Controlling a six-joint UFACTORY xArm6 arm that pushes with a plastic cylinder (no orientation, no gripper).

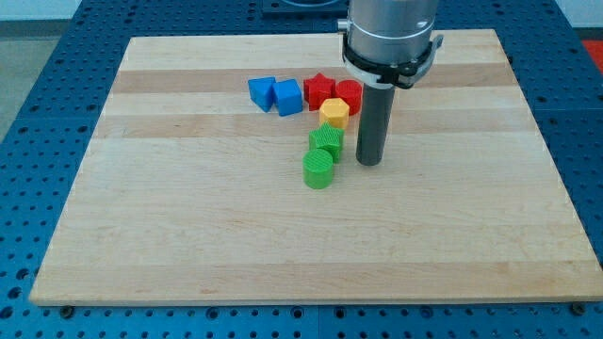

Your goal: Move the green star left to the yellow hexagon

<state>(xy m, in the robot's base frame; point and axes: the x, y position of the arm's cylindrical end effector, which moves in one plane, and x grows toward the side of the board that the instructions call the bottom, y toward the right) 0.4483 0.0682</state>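
Observation:
The green star lies near the board's middle, just below the yellow hexagon and touching it or nearly so. A green round block sits right below the star. My tip rests on the board just to the right of the green star, a small gap away, and below the red blocks. The rod rises to the grey arm at the view's top.
Two red blocks sit above the yellow hexagon. Two blue blocks lie to their left. The wooden board rests on a blue perforated table.

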